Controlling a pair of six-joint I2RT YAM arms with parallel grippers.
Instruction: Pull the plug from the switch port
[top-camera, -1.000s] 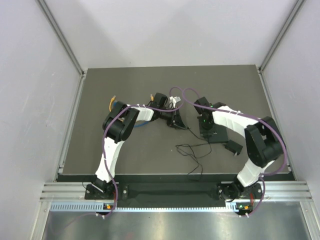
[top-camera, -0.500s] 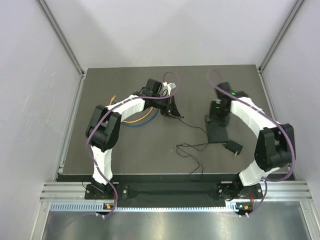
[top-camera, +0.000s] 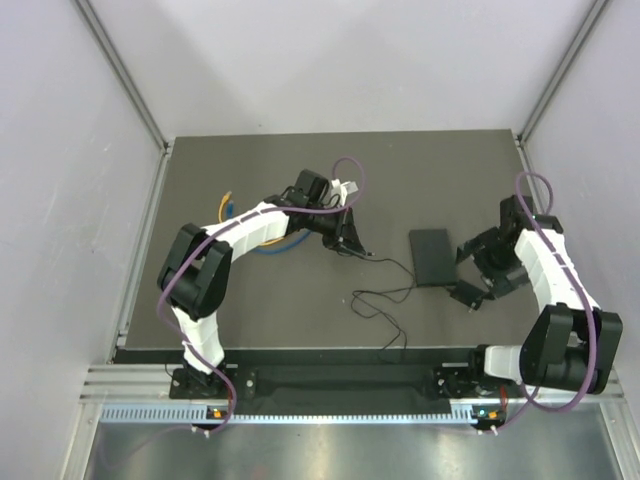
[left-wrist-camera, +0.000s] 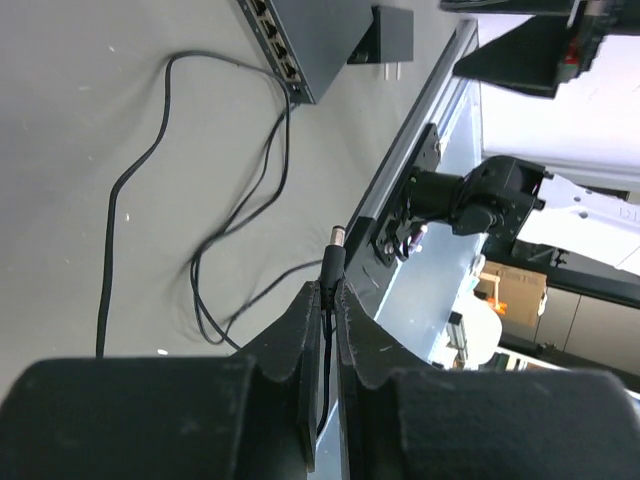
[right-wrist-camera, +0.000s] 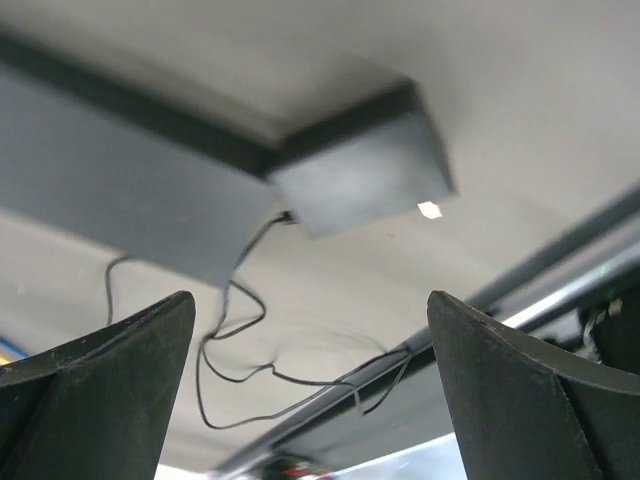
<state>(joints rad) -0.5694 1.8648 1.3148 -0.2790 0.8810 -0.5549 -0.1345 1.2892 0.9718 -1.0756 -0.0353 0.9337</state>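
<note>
Well left of the switch (top-camera: 432, 257), the left end effector (left-wrist-camera: 326, 300) is clenched on the plug (left-wrist-camera: 333, 264), already clear of the switch port (left-wrist-camera: 285, 62) (so the pull looks done). Just right of the switch, the right end effector (right-wrist-camera: 308, 298) hangs released. Hauling farther could tauten the thin wire (top-camera: 385, 300) and drag the adapter (top-camera: 468, 293) across the counter (top-camera: 250, 310).
</note>
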